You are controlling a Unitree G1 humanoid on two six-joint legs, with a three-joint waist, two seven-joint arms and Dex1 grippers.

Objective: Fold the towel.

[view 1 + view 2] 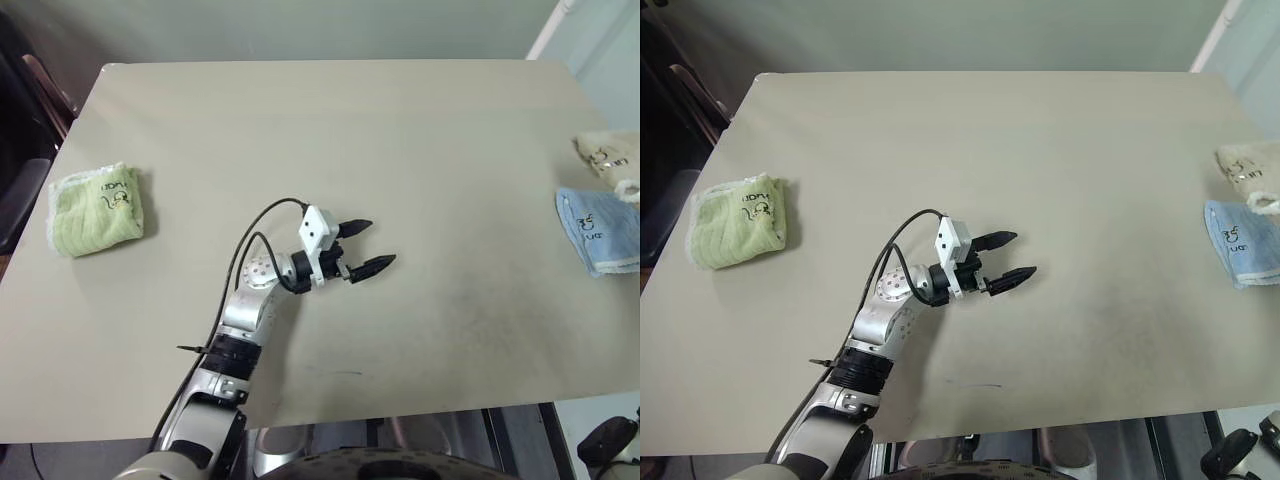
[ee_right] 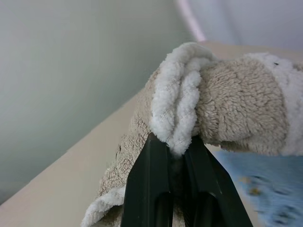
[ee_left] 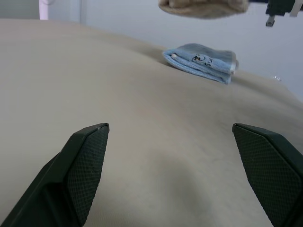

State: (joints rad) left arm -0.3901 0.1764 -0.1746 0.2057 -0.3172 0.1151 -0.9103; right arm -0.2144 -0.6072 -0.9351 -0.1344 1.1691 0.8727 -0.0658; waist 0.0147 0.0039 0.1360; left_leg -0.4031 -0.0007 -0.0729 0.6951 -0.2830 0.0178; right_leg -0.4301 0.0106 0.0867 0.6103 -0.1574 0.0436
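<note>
The towel (image 2: 236, 104) is beige terry cloth with a white corded edge. It is bunched up, and my right gripper (image 2: 176, 142) is shut on a fold of that edge. From the head it shows at the table's far right edge (image 1: 608, 155), just beyond the light-blue towel. In the left wrist view the towel (image 3: 203, 7) hangs above the table surface. My left gripper (image 1: 378, 243) hovers low over the bare middle of the table. It is open with nothing between its fingers (image 3: 87, 156) and points toward the right side.
A folded light-green towel (image 1: 97, 208) lies near the left edge of the beige table (image 1: 330, 130). A folded light-blue towel (image 1: 600, 228) lies at the right edge, under and beside the beige one. Dark chairs stand past the left edge.
</note>
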